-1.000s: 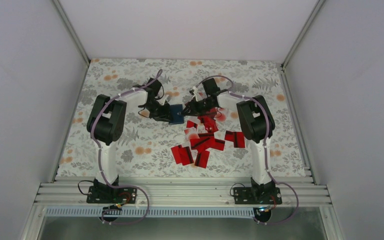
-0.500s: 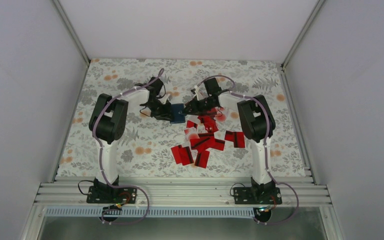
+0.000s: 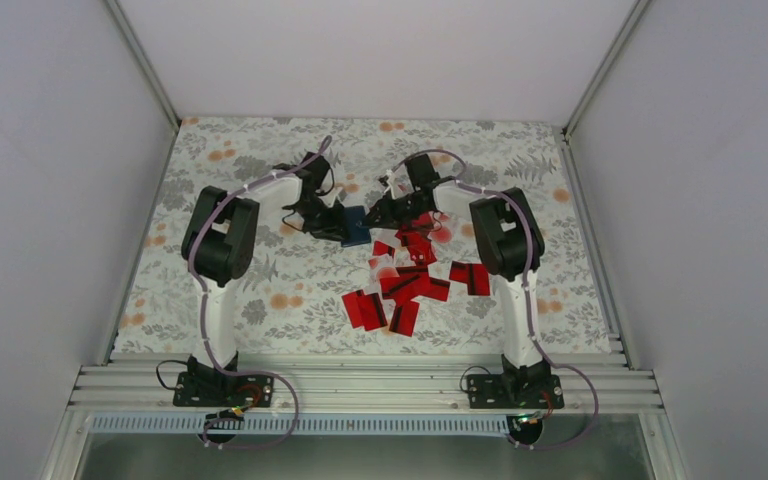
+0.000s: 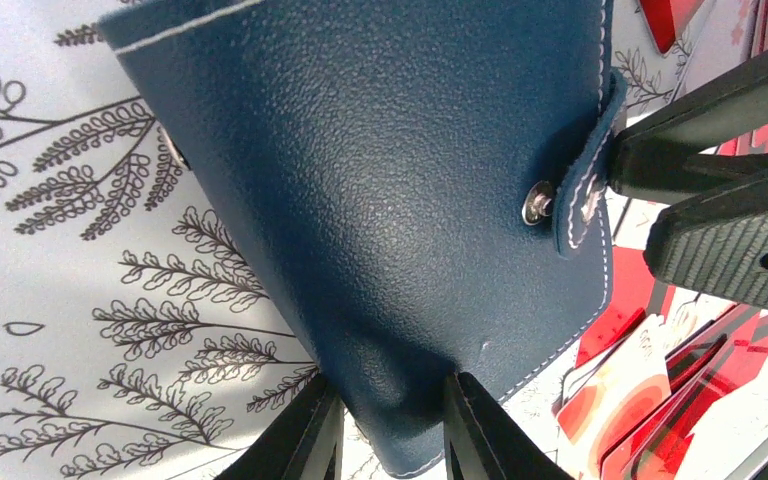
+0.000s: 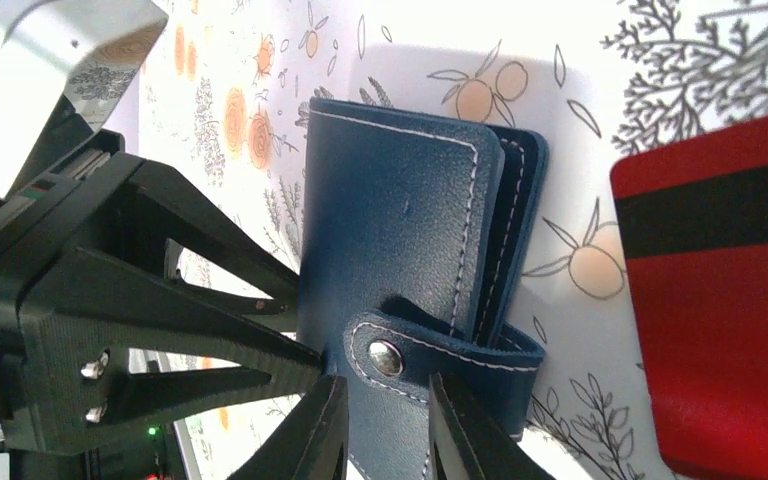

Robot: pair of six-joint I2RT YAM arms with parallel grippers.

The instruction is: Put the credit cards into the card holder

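The navy card holder [image 3: 354, 226] is held off the flowered cloth between my two grippers, its strap unsnapped. My left gripper [image 3: 334, 224] is shut on one corner of the card holder [image 4: 380, 200], with its jaws [image 4: 390, 425] pinching the leather. My right gripper [image 3: 376, 217] closes on the opposite edge of the card holder [image 5: 400, 230], just below the snap strap [image 5: 430, 350], with its jaws [image 5: 385, 435] on either side. Several red credit cards [image 3: 407, 283] lie scattered on the cloth in front of the holder. One striped red credit card [image 5: 720, 300] lies just beside it.
The flowered cloth [image 3: 260, 170] covers the table between white walls. The right gripper's black fingers [image 4: 730, 240] show in the left wrist view, and red cards [image 4: 660, 410] lie below the holder there. The left gripper's body [image 5: 90, 330] fills the left of the right wrist view.
The right gripper has barely moved at the holder's strap side. The left arm has shifted slightly while holding the holder in the same place. The cards have not moved.
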